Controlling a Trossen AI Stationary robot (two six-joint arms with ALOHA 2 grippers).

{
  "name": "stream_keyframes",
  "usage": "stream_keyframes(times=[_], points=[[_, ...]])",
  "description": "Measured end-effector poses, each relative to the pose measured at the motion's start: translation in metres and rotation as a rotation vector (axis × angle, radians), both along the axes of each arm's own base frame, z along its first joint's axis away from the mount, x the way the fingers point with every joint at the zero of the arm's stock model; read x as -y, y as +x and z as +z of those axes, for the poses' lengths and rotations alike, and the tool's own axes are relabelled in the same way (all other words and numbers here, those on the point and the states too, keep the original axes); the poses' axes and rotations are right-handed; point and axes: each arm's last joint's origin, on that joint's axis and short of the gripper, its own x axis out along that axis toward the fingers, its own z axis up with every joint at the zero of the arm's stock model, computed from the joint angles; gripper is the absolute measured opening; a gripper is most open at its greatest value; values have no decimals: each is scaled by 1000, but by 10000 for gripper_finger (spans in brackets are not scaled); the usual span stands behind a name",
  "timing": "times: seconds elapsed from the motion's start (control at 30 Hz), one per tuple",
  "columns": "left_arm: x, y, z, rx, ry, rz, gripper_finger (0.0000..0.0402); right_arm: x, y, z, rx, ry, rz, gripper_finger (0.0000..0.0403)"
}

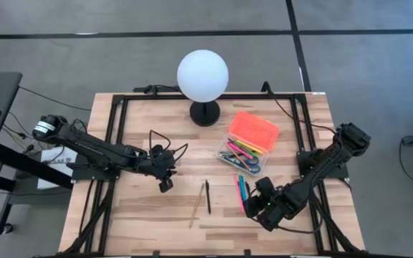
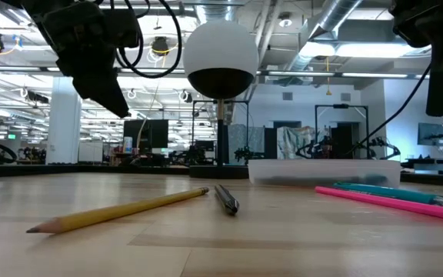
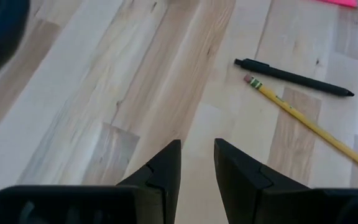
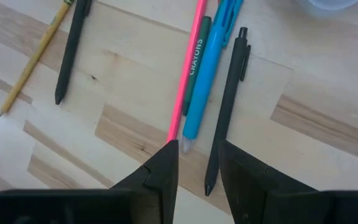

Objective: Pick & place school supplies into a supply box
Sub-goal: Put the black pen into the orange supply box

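Observation:
On the wooden table lie a yellow pencil point(image 1: 197, 204) and a black pen point(image 1: 208, 197) side by side. To their right lie a pink pencil point(image 4: 188, 74), a green crayon point(image 4: 196, 62), a blue pen point(image 4: 207, 74) and another black pen point(image 4: 225, 106). The clear supply box point(image 1: 244, 152) holds several coloured pens, and its orange lid point(image 1: 254, 130) lies at its far side. My left gripper point(image 3: 197, 146) hovers open over bare wood left of the pencil. My right gripper point(image 4: 197, 149) hovers open above the near tips of the pink pencil and blue pen, with nothing between its fingers.
A white globe lamp point(image 1: 203, 75) on a black round base point(image 1: 205, 113) stands at the table's far middle, just left of the box. Black frame rails point(image 1: 113, 136) run along the table's left and right sides. Bare wood lies near the front left.

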Motion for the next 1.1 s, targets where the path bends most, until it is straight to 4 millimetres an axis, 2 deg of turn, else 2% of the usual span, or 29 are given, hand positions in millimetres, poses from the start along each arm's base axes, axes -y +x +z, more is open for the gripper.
stream_keyframes(times=[0.87, 1.1], points=[[-1, 0, 0, -1, 42, 15, 89, -1, 1, 0, 11, 24, -9, 107], [-1, 0, 0, 1, 19, 32, 89, -5, 4, -14, -91, 101, -71, 107]])
